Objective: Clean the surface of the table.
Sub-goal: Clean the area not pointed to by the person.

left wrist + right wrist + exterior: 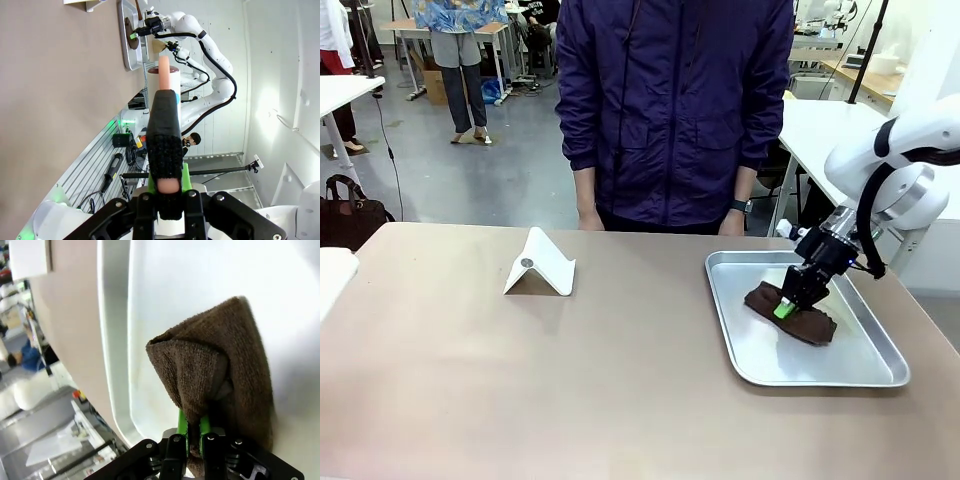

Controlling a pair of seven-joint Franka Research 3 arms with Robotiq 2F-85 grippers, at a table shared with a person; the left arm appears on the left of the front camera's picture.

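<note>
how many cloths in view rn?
1. Brown cloth in the metal tray, right side of the table, pinched by the right gripper. Left gripper holds a black-sleeved pink stick, not cloth. None seem hidden.

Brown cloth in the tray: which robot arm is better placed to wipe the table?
Right: the right tool is shut on the brown cloth in the tray; the left tool is far off.

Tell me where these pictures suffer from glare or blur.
Right wrist view: the tray is washed out to white, the brown cloth is sharp. Left wrist view: bright glare on the wall; the black-sleeved stick in the left gripper looms large. Front view: even light.
</note>
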